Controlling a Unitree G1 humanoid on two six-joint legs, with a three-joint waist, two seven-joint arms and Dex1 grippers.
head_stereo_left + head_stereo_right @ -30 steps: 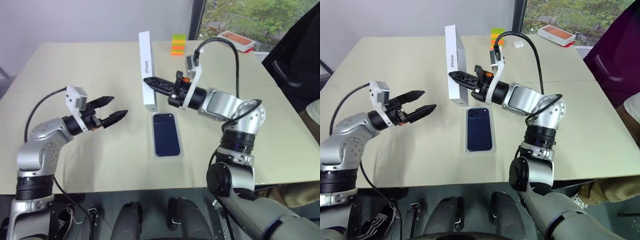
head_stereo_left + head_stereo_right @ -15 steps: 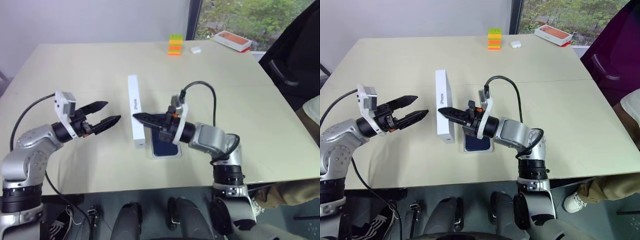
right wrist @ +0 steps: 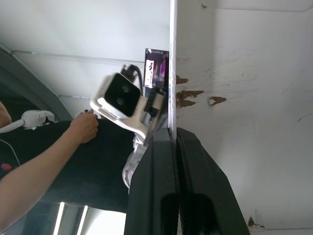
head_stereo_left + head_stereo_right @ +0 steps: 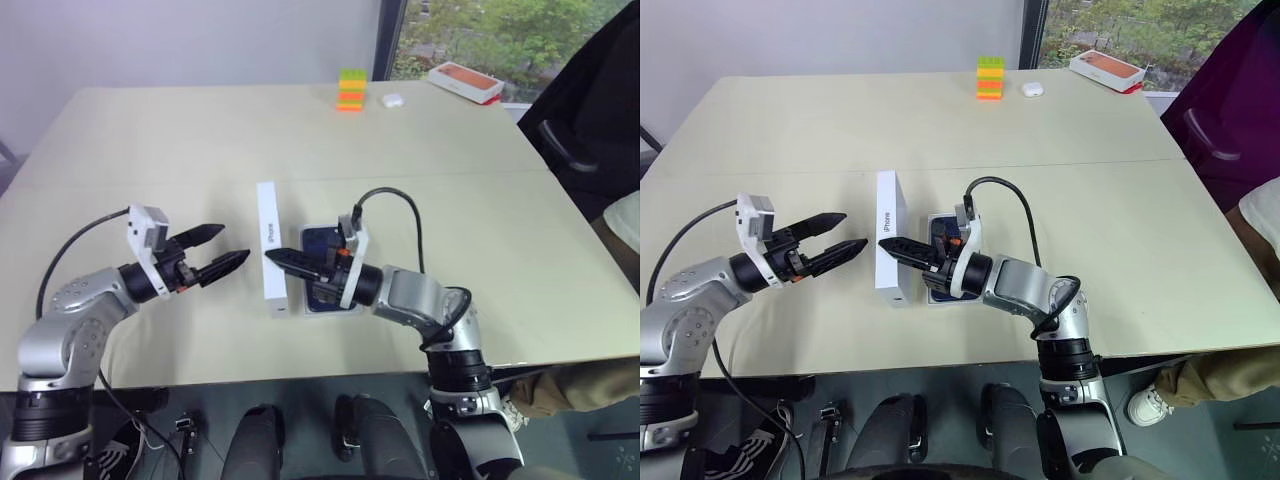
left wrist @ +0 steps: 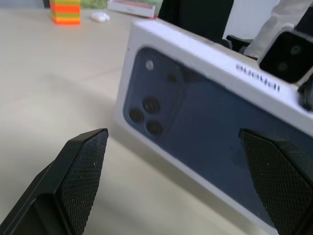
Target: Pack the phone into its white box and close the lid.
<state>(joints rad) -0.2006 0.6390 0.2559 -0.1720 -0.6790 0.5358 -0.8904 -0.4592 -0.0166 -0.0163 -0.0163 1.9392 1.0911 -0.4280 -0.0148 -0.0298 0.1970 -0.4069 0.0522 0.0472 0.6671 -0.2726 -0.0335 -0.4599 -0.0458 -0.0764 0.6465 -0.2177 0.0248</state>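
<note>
My right gripper jaws clench the lid, on edge beside the phone; left gripper jaws released, facing it.

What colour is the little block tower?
Green, yellow and orange stripes on the block tower, best in the right eye view.

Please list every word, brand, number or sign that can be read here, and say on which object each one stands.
"iPhone": grey letters on the narrow side wall of the white cardboard lid, held on its edge above the beige table.
The flat orange-topped box near the window: any print is too small to read.
Nothing else is legible.
</note>
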